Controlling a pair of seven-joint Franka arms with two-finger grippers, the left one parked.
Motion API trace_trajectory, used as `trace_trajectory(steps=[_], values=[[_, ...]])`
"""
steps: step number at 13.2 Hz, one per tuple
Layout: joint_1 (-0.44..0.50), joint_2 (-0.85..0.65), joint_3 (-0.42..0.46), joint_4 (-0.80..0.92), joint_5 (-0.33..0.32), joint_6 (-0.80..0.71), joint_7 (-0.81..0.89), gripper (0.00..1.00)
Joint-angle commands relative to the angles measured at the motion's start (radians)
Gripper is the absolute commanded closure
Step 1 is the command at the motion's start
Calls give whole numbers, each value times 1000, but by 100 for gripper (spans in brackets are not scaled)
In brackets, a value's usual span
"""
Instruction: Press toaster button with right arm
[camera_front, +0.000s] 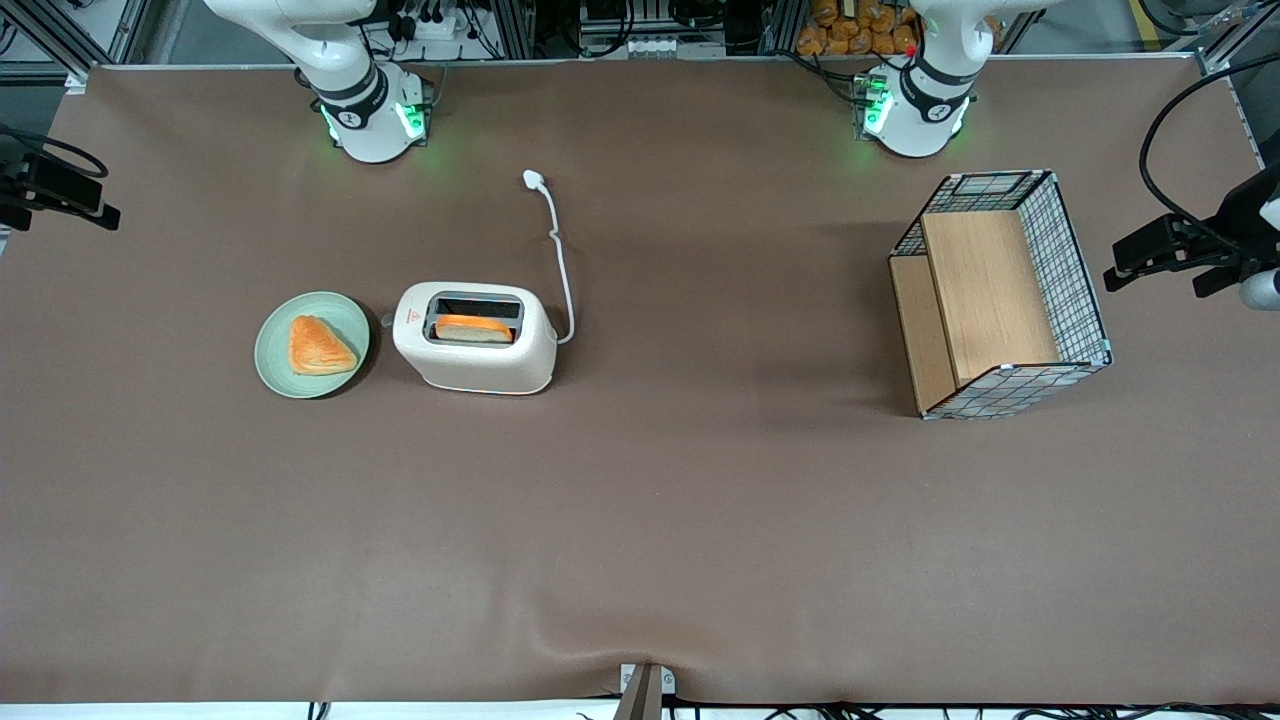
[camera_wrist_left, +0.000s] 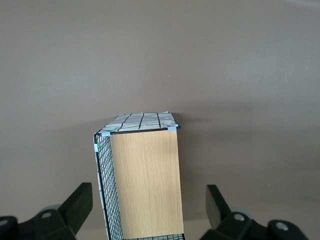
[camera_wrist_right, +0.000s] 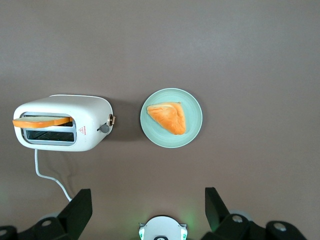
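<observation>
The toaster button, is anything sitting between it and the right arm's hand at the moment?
Nothing visible blocks it. The hand hangs open, high over the table. The toaster button sticks out of the toaster end facing the green plate of bread, with a bare gap of table between them.

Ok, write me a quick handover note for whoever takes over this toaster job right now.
Right hand: open, holding nothing, high above the table, well clear of the toaster.
Toaster button: sticks out of the toaster's narrow end, facing the green plate with the pastry.
A bread slice sits in one slot.
Done: nothing, button untouched.
Left: bring the hand down to the button and press it.
</observation>
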Motion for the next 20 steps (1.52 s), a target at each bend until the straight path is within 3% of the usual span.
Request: trace_trajectory(steps=[1, 4, 13, 20], values=[[-10, 23, 6, 20, 14, -38, -8, 0], [-12, 52, 6, 11, 48, -98, -5, 0], [-3, 52, 6, -138, 106, -80, 2, 0], [-1, 54, 8, -334, 209, -78, -1, 0]])
